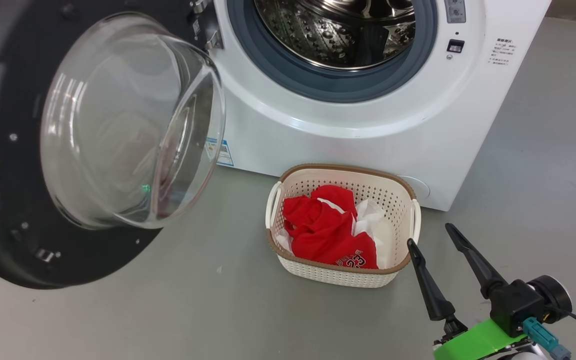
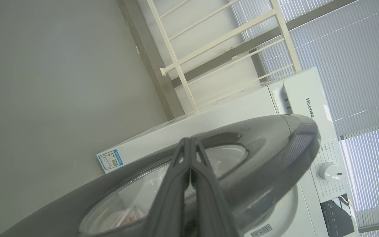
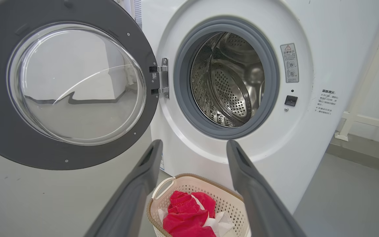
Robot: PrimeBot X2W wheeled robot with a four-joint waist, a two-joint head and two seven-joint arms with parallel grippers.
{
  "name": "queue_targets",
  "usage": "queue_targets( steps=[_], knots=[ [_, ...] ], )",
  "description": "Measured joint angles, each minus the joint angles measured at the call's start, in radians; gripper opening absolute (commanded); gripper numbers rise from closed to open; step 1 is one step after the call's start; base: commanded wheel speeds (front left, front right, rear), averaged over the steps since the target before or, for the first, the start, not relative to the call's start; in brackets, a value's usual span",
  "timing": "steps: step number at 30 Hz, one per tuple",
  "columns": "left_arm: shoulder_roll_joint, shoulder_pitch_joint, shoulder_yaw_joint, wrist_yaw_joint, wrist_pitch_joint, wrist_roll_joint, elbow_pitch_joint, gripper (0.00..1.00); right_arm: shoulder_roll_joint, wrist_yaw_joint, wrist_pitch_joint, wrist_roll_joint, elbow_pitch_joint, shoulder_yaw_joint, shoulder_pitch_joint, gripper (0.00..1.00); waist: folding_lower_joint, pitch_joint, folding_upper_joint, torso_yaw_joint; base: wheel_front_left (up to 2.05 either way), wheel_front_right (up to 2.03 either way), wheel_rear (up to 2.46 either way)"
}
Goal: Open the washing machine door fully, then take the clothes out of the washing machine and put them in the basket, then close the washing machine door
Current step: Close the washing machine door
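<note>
I see the washing machine door [image 1: 118, 125] standing wide open at the left of the head view, with the washing machine [image 1: 368, 130] at upper centre. The clothes [image 1: 325, 227] lie in the basket [image 1: 348, 170] at lower centre. My right gripper [image 1: 429, 235] is released at lower right. My left gripper [image 2: 190, 141] is clenched before the door's dark rim.

clothes [image 1: 323, 230] in basket [image 1: 338, 277] | basket before washing machine [image 1: 368, 135] | washing machine door [image 1: 128, 125] open at left

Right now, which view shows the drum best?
Right wrist view: the drum shows nearly whole, straight through the opening. Head view cuts it off at the top edge. Left wrist view: the door hides it.
</note>
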Motion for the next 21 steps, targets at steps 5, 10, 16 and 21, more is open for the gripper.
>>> queue_targets(
  steps=[5, 10, 16, 21],
  knots=[
    [-0.042, 0.046, 0.003, 0.000, 0.034, -0.030, -0.042, 0.00, 0.004, 0.000, 0.000, 0.000, 0.009, 0.003, 0.000, 1.00, 0.0000, -0.006, 0.0000, 0.000, 0.00, 0.00, 0.00],
    [-0.077, 0.092, 0.012, 0.001, 0.075, -0.059, -0.115, 0.00, 0.005, 0.000, -0.002, 0.002, 0.014, 0.004, 0.000, 1.00, 0.0000, -0.012, -0.0001, -0.005, 0.00, 0.00, 0.00],
    [-0.131, 0.162, 0.014, 0.029, 0.111, -0.077, -0.251, 0.00, 0.007, 0.000, -0.006, 0.009, 0.015, 0.003, 0.000, 1.00, 0.0000, -0.014, 0.0000, -0.012, 0.00, 0.00, 0.00],
    [-0.187, 0.223, 0.015, 0.063, 0.137, -0.095, -0.380, 0.00, 0.008, 0.000, -0.009, 0.010, 0.009, 0.003, 0.000, 1.00, -0.0001, -0.015, 0.0000, -0.020, 0.00, 0.00, 0.00]
  ],
)
